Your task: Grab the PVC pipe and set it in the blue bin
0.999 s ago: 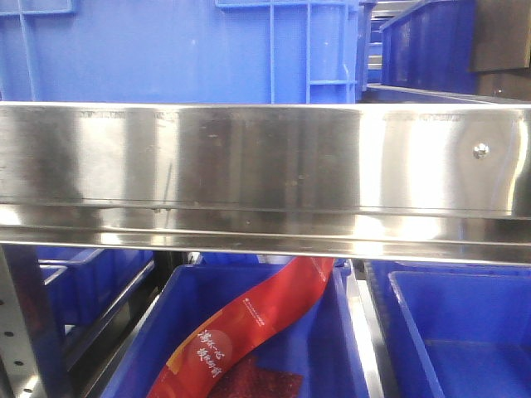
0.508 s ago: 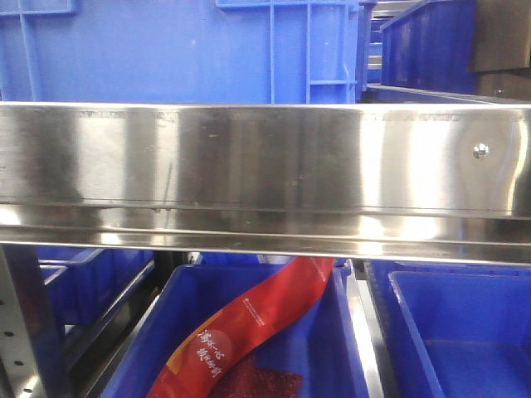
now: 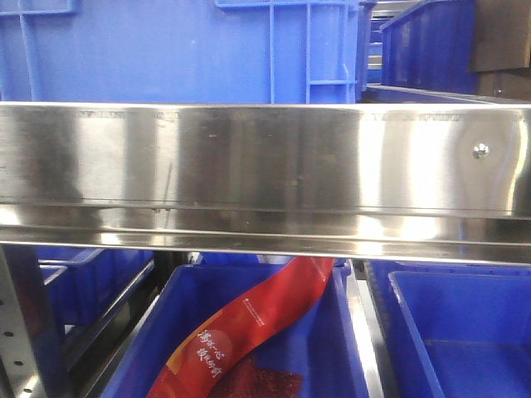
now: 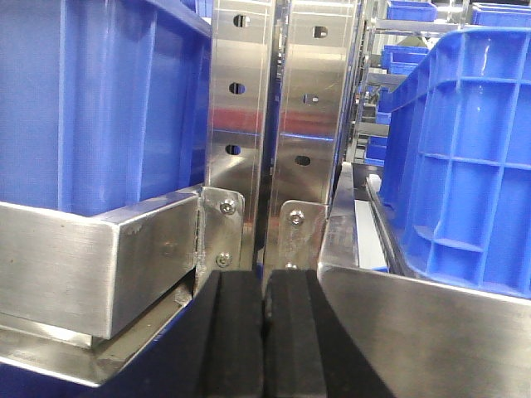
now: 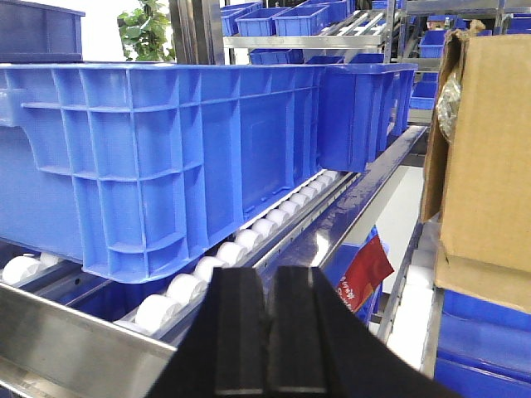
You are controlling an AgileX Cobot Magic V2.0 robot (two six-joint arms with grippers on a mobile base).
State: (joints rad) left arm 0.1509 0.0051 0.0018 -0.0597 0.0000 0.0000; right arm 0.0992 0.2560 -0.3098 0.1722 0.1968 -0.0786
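Observation:
The PVC pipe is out of view in every frame. A blue bin (image 3: pixel 191 50) stands on the shelf above the steel rail, and other blue bins (image 3: pixel 465 332) sit below it. In the left wrist view my left gripper (image 4: pixel 265 286) is shut with nothing between its black pads, close to two steel uprights (image 4: pixel 274 124) and between two blue bins (image 4: pixel 99 99). My right gripper (image 5: pixel 270 286) is shut and empty, beside a large blue bin (image 5: pixel 158 149) on white rollers (image 5: pixel 249 236).
A wide steel shelf rail (image 3: pixel 265 174) fills the middle of the front view. A red packet (image 3: pixel 249 327) lies in the lower blue bin (image 3: pixel 182 298). A cardboard box (image 5: pixel 485 157) stands at the right of the right wrist view.

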